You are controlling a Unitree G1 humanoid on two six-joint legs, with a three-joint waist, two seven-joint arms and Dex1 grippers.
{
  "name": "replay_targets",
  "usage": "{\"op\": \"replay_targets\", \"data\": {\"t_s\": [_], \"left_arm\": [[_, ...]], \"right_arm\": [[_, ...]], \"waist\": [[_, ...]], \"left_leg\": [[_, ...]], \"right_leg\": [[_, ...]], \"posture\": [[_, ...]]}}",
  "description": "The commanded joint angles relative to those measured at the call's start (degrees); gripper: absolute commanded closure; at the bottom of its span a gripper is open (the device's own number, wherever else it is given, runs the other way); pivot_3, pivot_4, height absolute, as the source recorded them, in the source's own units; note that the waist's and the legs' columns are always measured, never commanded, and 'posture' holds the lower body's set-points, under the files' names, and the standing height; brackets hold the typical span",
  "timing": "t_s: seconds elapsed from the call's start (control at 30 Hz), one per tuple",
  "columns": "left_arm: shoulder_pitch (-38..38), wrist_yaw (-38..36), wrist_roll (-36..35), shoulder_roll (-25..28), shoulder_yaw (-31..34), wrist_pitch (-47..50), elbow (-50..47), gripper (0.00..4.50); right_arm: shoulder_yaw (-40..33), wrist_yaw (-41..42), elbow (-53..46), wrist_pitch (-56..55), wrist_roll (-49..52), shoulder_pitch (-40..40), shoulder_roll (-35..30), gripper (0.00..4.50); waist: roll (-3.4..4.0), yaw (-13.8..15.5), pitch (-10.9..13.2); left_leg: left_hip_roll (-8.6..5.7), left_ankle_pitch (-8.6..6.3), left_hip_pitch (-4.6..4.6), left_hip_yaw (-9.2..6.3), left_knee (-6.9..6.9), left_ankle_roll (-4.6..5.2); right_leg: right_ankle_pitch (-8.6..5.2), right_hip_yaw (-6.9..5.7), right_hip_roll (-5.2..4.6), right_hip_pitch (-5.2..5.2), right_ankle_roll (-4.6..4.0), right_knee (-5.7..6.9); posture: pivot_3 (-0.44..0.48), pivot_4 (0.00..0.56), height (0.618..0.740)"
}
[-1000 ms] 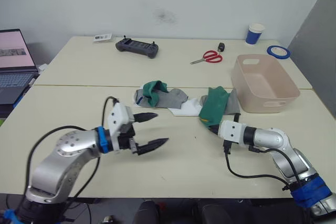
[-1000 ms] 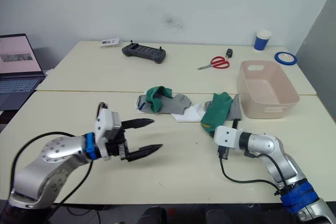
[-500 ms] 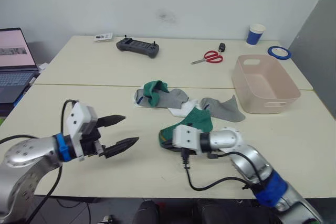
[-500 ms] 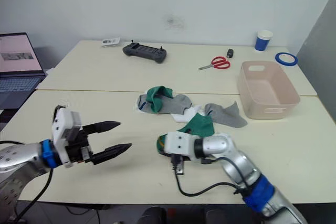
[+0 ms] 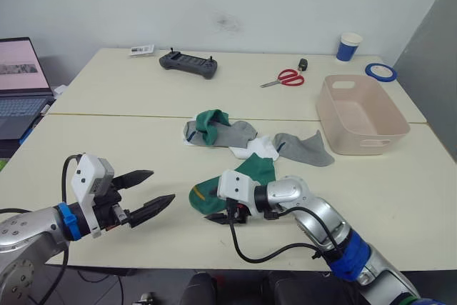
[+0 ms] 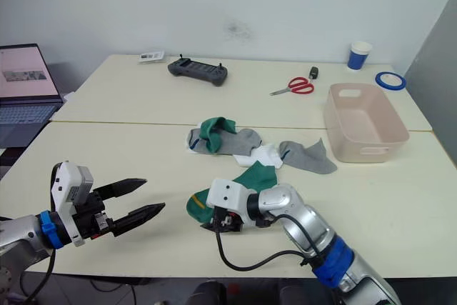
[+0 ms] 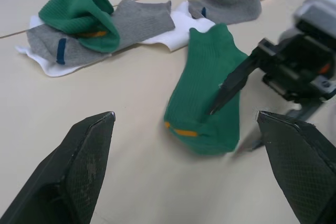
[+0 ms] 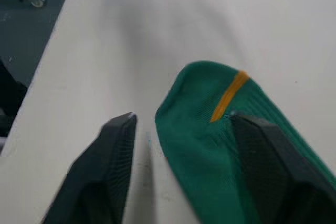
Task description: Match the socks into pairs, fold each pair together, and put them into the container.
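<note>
Green sock [image 5: 235, 182] lies flat at the near middle of the table [image 5: 107, 98], soft, light and limp, so it should be pinched at the toe edge. Right gripper [image 6: 218, 223] stands parted over that toe, one finger on the fabric; left gripper [image 5: 146, 192] hangs wide and empty, near left

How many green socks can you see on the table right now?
2. One green sock lies flat on the near table at the right hand. The other green sock is bunched in the sock pile further back. None seems hidden.
</note>
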Motion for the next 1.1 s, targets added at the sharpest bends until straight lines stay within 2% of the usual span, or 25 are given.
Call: {"op": "replay_targets", "data": {"t_s": [0.03, 0.13, 0.23, 0.5, 0.6, 0.73, 0.87, 1.0, 1.03, 1.1], "left_arm": [[0.27, 4.34, -4.77, -3.20, -0.60, 3.01, -2.02, 0.00], [1.54, 9.37, -8.48, -7.20, -2.62, 7.20, -2.44, 0.00], [1.41, 17.06, -8.93, -11.53, -5.55, 10.64, -1.80, 0.00], [-0.14, 28.77, -10.22, -17.09, -9.64, 16.51, -2.23, 0.00], [-1.48, 30.43, -9.34, -17.66, -12.53, 18.06, -1.48, 0.56], [-4.54, 33.70, -8.67, -19.45, -15.11, 19.36, 0.70, 1.84], [-7.95, 33.12, -6.88, -20.31, -19.05, 19.07, 2.71, 3.04], [-8.53, 31.56, -4.91, -19.93, -20.86, 17.35, 3.09, 4.27], [-8.51, 31.14, -4.43, -19.80, -21.09, 16.80, 3.19, 4.45], [-8.31, 30.31, -3.54, -19.51, -21.36, 15.85, 3.28, 4.45]], "right_arm": [[-3.46, 4.40, -9.50, -0.14, 3.59, 1.99, -6.64, 0.08], [-7.80, 4.83, -14.59, -0.54, 5.73, 4.80, -12.58, 0.08], [-13.44, 2.80, -17.69, 0.93, 6.93, 8.27, -16.68, 0.08], [-20.99, -0.65, -22.89, 4.19, 11.71, 13.30, -19.01, 0.08], [-22.60, -2.90, -22.05, 4.39, 12.72, 13.41, -17.93, 0.04], [-23.75, -7.66, -19.93, 4.02, 11.39, 16.03, -17.14, 0.04], [-26.43, -18.70, -15.52, 10.03, 11.13, 16.66, -9.28, 0.04], [-26.63, -25.54, -10.22, 12.79, 10.05, 16.00, -3.51, 0.04], [-26.61, -27.01, -9.03, 13.14, 9.84, 15.89, -2.22, 0.04], [-26.90, -29.53, -7.11, 13.53, 9.86, 15.49, 0.74, 0.04]], "waist": [[0.01, 0.11, 0.00], [-0.01, 0.12, 0.00], [-0.03, 0.09, 0.00], [-0.04, 0.01, 0.00], [-0.06, 0.05, -0.01], [-0.07, 0.40, -0.03], [-0.06, 0.41, -0.04], [-0.05, 0.24, -0.05], [-0.05, 0.18, -0.05], [-0.02, 0.17, -0.03]], "left_leg": [[0.00, 0.00, -0.02, -0.02, 0.00, 0.00], [-0.08, -0.01, -0.11, 0.01, 0.01, 0.01], [-0.09, -0.01, -0.09, 0.03, 0.02, 0.01], [-0.06, -0.01, -0.01, -0.12, 0.03, 0.01], [-0.19, 0.00, -0.01, 0.01, 0.07, 0.00], [-0.26, 0.00, -0.02, 0.07, 0.08, 0.00], [-0.29, 0.00, -0.02, 0.07, 0.09, -0.01], [-0.27, 0.02, -0.02, 0.11, 0.07, -0.04], [-0.25, 0.02, -0.03, 0.10, 0.07, -0.04], [-0.24, 0.02, -0.07, 0.10, 0.03, -0.04]], "right_leg": [[-0.02, -0.01, 0.00, 0.00, -0.02, -0.01], [-0.06, 0.00, -0.10, 0.02, 0.06, -0.09], [-0.04, 0.03, -0.11, 0.02, 0.08, -0.09], [-0.01, 0.07, 0.02, 0.07, 0.01, 0.02], [0.05, 0.05, 0.03, 0.10, 0.12, -0.01], [0.08, 0.06, 0.00, 0.12, 0.19, -0.07], [0.09, 0.07, -0.01, 0.14, 0.22, -0.06], [0.10, 0.11, 0.00, 0.12, 0.23, -0.06], [0.09, 0.11, 0.01, 0.11, 0.22, -0.07], [0.08, 0.12, 0.03, 0.03, 0.21, -0.06]], "posture": [[0.000, 0.150, 0.740], [0.000, 0.150, 0.740], [0.000, 0.150, 0.740], [0.000, 0.150, 0.740], [0.000, 0.150, 0.740], [0.000, 0.150, 0.740], [0.000, 0.150, 0.740], [0.000, 0.150, 0.740], [0.000, 0.150, 0.740], [0.000, 0.150, 0.740]]}}
